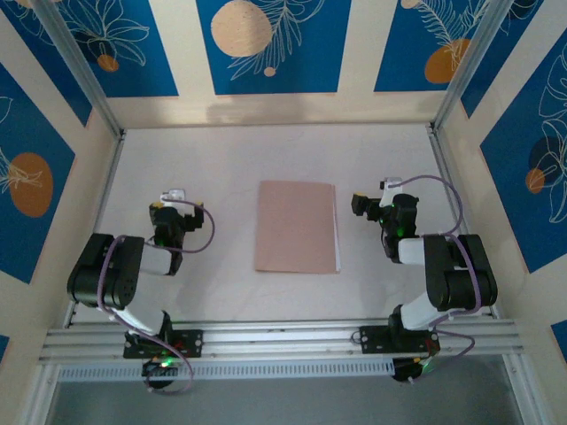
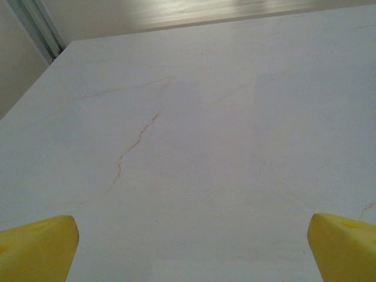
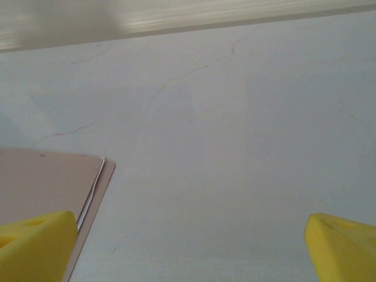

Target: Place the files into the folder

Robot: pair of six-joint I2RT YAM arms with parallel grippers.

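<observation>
Two arms sit folded back near their bases in the top view, and the folder (image 1: 297,227) lies flat and shut in the middle of the surface (image 1: 221,159), between them and apart from both. The left fingers (image 1: 173,195) and right fingers (image 1: 379,197) carry nothing. A thin white line runs down the folder's right edge (image 1: 337,232). I take that to be the files, tucked in but peeking out. I can't pick out a blue sheet from here.

Left wrist view: the left fingers (image 2: 36,249) are spread wide with bare surface between them. I see little risk on this side, unless I sweep right and shove the folder off square.

Right wrist view: the right fingers (image 3: 341,247) are spread wide and empty. The folder's far corner (image 3: 47,176) shows just past the left fingertip, with a white sheet edge (image 3: 93,191) sticking out between the covers. This is where I'd worry. If I come down there, a fingertip could hook the top cover and flip it open, or catch the exposed paper and drag it back out. The card is thin and flat, and I judge a nudge would slide it rather than seat the sheets.
</observation>
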